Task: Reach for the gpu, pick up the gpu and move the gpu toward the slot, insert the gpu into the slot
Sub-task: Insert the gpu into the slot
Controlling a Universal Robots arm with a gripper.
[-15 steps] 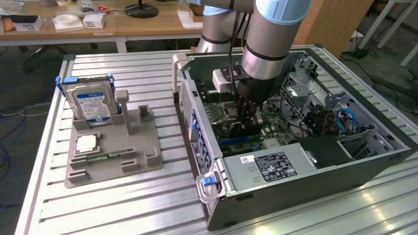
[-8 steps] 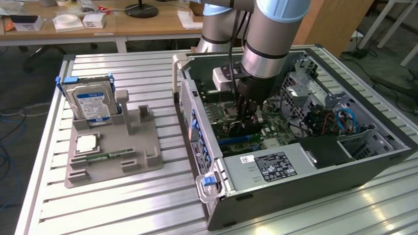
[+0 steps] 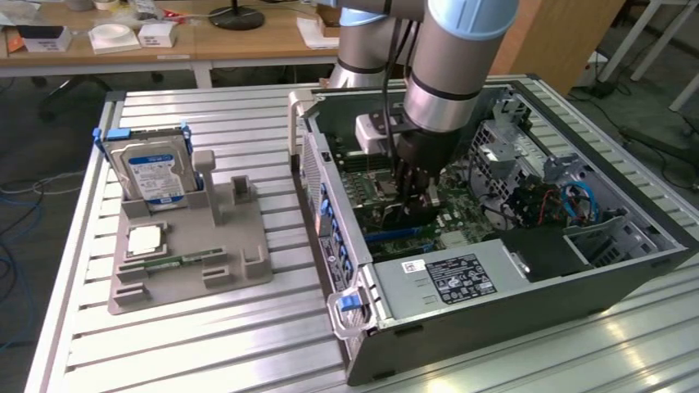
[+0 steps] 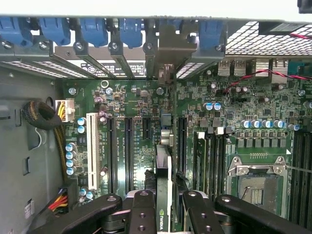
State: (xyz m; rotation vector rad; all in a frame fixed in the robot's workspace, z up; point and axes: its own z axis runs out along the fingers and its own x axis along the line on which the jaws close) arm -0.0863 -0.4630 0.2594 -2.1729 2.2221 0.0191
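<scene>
Stretching across the lower part of the exterior frame, the slatted aluminium table [image 3: 218, 352] carries everything, its ribs catching pale glare at lower right. On it, lower left, lies a grey moulded holder tray [image 3: 186, 254], with a small green memory stick [image 3: 175, 263] lying flat in it and a silver hard drive with blue rails [image 3: 151, 168] standing upright at its far end. Right of centre sits the open computer case [image 3: 492, 270], its labelled grey power supply [image 3: 459, 278] nearest the camera. Above that, mid-frame, the gripper [image 3: 413, 211] reaches down inside the case over the green motherboard [image 3: 366, 176]. In the wrist view its black fingers [image 4: 141, 214] are partly closed on the gpu [image 4: 163, 190], a thin dark card held on edge between them, standing over the board beside the long black expansion slots [image 4: 128, 151], with its metal end bracket [image 4: 165, 53] up by the blue latches [image 4: 92, 29] of the rear panel. Farther back in the exterior view, wooden desks [image 3: 262, 37] run along the top, holding white boxes [image 3: 114, 37] and a black lamp base [image 3: 237, 16]. Blue cables [image 3: 22, 246] trail over the floor at far left.
</scene>
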